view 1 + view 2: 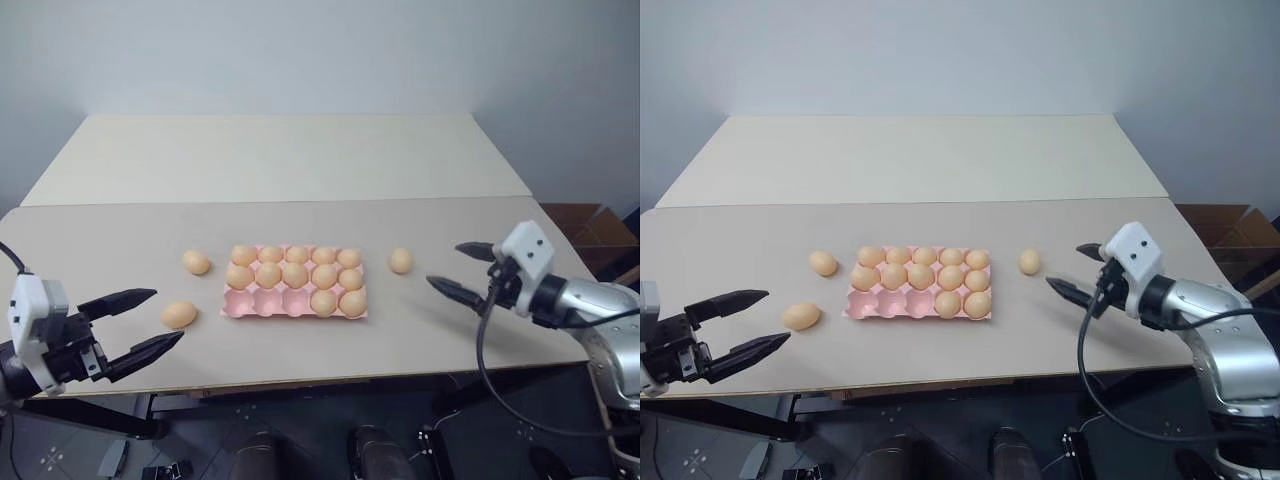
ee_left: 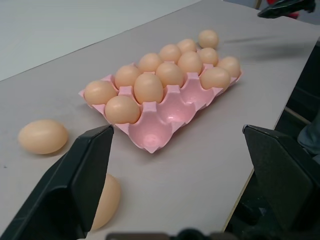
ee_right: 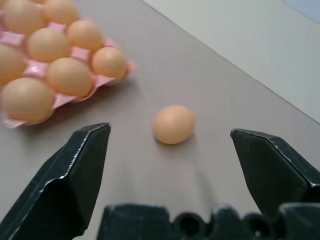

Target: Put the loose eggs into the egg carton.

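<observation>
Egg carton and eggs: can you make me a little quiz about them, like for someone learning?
1. True or false: every cup of the flat pink moulded egg carton holds an egg.
2. How many smooth orange-tan loose eggs lie on the beige table outside the carton? A) one B) three C) five
3. Fill in: the egg on the carton's right lies in front of the ____ black two-fingered gripper, which is open.

Key:
1. False: three cups in the near row are empty.
2. B: two lie to the left, near the open left gripper, and one to the right.
3. right
</observation>
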Tool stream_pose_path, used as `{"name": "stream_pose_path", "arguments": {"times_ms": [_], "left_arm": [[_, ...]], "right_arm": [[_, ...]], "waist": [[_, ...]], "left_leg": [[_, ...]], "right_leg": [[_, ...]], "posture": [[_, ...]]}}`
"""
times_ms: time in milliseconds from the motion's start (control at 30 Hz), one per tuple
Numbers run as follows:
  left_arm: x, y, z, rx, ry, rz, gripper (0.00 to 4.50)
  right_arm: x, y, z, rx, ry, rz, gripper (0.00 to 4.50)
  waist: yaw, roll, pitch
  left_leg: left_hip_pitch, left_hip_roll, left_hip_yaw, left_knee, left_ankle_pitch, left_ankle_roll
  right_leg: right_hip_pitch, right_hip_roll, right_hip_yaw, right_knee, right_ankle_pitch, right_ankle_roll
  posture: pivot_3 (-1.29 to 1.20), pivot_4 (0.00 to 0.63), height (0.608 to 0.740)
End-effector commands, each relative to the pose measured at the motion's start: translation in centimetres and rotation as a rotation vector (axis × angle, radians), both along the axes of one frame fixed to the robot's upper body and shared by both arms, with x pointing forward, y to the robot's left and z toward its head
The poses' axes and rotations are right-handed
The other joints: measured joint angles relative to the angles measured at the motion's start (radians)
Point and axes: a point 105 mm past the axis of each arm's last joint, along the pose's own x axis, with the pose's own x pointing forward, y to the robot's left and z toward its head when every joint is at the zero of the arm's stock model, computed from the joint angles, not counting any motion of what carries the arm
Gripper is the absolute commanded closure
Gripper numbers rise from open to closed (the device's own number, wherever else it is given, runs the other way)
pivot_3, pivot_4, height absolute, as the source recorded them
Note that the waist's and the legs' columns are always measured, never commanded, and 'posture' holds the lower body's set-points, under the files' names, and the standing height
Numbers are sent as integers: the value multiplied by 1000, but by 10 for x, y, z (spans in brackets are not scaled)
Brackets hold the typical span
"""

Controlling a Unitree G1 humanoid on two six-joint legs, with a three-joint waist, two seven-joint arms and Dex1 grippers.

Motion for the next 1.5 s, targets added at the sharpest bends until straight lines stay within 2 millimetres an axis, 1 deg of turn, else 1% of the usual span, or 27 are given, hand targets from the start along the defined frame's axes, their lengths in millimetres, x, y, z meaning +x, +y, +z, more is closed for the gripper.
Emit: {"name": "stream_pose_path", "arguments": {"times_ms": [33, 133, 233, 367, 567, 667, 700, 800, 867, 933, 967, 1000, 1067, 1100, 1167, 1233, 1333, 1367, 1500], "left_arm": [[2, -3, 13, 19, -45, -34, 0], [3, -4, 12, 23, -41, -41, 0], [3, -5, 13, 22, -38, -42, 0], [1, -5, 13, 24, -43, -35, 0], [1, -7, 11, 21, -48, -28, 0], [1, -6, 12, 23, -52, -24, 0], [1, -6, 13, 25, -53, -23, 0], [0, -5, 13, 28, -56, -18, 0], [0, -5, 13, 29, -56, -17, 0], [1, -5, 13, 27, -56, -18, 0], [1, -6, 12, 26, -56, -19, 0], [1, -6, 12, 25, -55, -21, 0], [3, -7, 11, 23, -52, -26, 0], [4, -8, 11, 22, -51, -27, 0], [5, -9, 10, 19, -47, -35, 0], [5, -10, 10, 16, -46, -39, 0], [6, -10, 10, 16, -44, -42, 0], [6, -10, 10, 15, -42, -44, 0], [4, -10, 9, 17, -36, -43, 0]], "right_arm": [[17, 8, -5, 5, -3, -44, 19], [38, 16, -15, 19, 17, -99, 19], [55, 18, -26, 34, 48, -164, 19], [69, 24, -39, 55, 73, -202, 19], [86, 33, -50, 74, 92, -246, 19], [89, 37, -48, 89, 90, -246, 617], [88, 39, -45, 88, 81, -242, 944], [82, 47, -30, 98, 32, -206, 1971], [76, 57, -19, 106, -2, -172, 1971], [64, 80, 1, 121, -54, -100, 1971], [59, 88, 7, 131, -66, -75, 1971], [50, 105, 15, 145, -76, -19, 1971], [31, 138, 22, 160, -69, 87, 1971], [24, 148, 24, 165, -62, 121, 1971], [8, 175, 22, 171, -38, 207, 1971], [-1, 192, 17, 161, -18, 248, 1971], [-2, 203, 5, 109, -2, 254, 1971], [-5, 207, 1, 86, 4, 279, 1971], [-16, 213, -11, 6, 18, 345, 1971]], "waist": [[1, 0, 0], [0, 0, 0], [-2, 0, 0], [-1, 0, 0], [-4, 1, 0], [-5, 1, 0], [-5, 1, 0], [-4, 1, 1], [-4, 2, 1], [-4, 2, 1], [-6, 2, 1], [-8, 2, 1], [-12, 2, 1], [-13, 2, 1], [-11, 2, 1], [-10, 2, 1], [-3, 2, 1], [-1, 2, 1], [-2, 2, 1]], "left_leg": [[-1, 0, 0, 0, 0, 0], [-1, 0, 0, 0, 0, 0], [-1, -1, 0, 0, 0, 0], [-1, 0, 0, 0, 0, 0], [-2, 0, 0, 0, 0, 0], [-2, 0, 0, 0, 0, 0], [-2, 0, 0, 0, 0, 0], [-2, 0, 0, 0, 0, 0], [-2, 0, 0, 0, 0, 0], [-2, 0, 0, -1, 0, 0], [-2, 0, -1, -1, 0, 0], [-2, 0, -1, -1, 0, 0], [-1, 1, -1, -1, 0, 0], [-1, 1, -1, -1, 0, 0], [-1, 2, -2, -1, 0, 0], [-1, 2, -2, -1, 0, 0], [-1, 0, -2, -1, 1, -1], [-2, 0, -2, -1, 1, -1], [-2, 0, -1, -1, 1, -1]], "right_leg": [[0, 0, 0, 0, 0, 0], [0, 0, 0, 0, 1, 0], [0, 0, 0, -1, 1, 1], [0, 0, 0, -1, 3, 5], [-1, 0, 0, 0, 4, 5], [-1, 0, 0, 0, 4, 5], [-1, 0, 0, 0, 4, 5], [-1, 0, -1, 0, 4, 6], [-1, 0, -1, 0, 4, 6], [-1, 0, -1, 0, 4, 6], [-1, 0, -1, 0, 4, 6], [-2, 0, -1, 1, 4, 6], [-2, 1, -1, 2, 4, 5], [-2, 1, -1, 3, 4, 5], [-2, 1, -1, 3, 3, 5], [-2, 1, -2, 4, 3, 4], [-2, 0, -2, 3, 3, 4], [-2, -1, -2, 3, 3, 4], [-2, -2, -2, 1, 3, 4]], "posture": [[0, 150, 740], [0, 150, 740], [0, 150, 740], [0, 150, 740], [0, 150, 740], [0, 150, 740], [0, 150, 740], [0, 150, 740], [0, 150, 740], [0, 150, 740], [0, 150, 740], [0, 150, 740], [0, 150, 740], [0, 150, 740], [0, 150, 740], [0, 150, 740], [0, 150, 740], [0, 150, 740], [0, 150, 740]]}}
